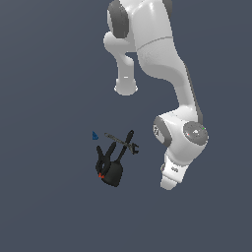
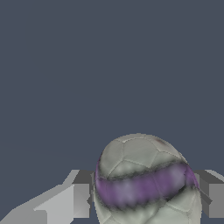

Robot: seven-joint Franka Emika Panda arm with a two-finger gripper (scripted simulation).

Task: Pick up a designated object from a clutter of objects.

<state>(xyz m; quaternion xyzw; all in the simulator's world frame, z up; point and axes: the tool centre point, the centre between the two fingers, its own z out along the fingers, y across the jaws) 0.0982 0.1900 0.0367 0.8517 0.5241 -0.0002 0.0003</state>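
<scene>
Here the ball (image 2: 146, 181) fills the lower part of the wrist view: whitish-grey, stitched in soccer-style panels, with a blurred purple band running across its middle. Being round, it has no long axis; only that band gives it a direction, lying roughly crosswise between the two fingers (image 2: 81, 192). The claw (image 2: 144, 194) is pinching the ball, one grey finger against each side. Beyond the ball the wrist view shows only plain dark grey-blue.

In the exterior view the ball itself is hidden behind the white arm (image 1: 170, 88), whose wrist end sits toward the exterior view's right. The rest of the clutter lies well apart, toward the exterior view's left: the black lump (image 1: 110, 170) with prongs, the thin dark tool (image 1: 123, 141) touching it, and the tiny blue wedge (image 1: 94, 135) just beside them. The surface (image 1: 44, 206) around them is uniform dark.
</scene>
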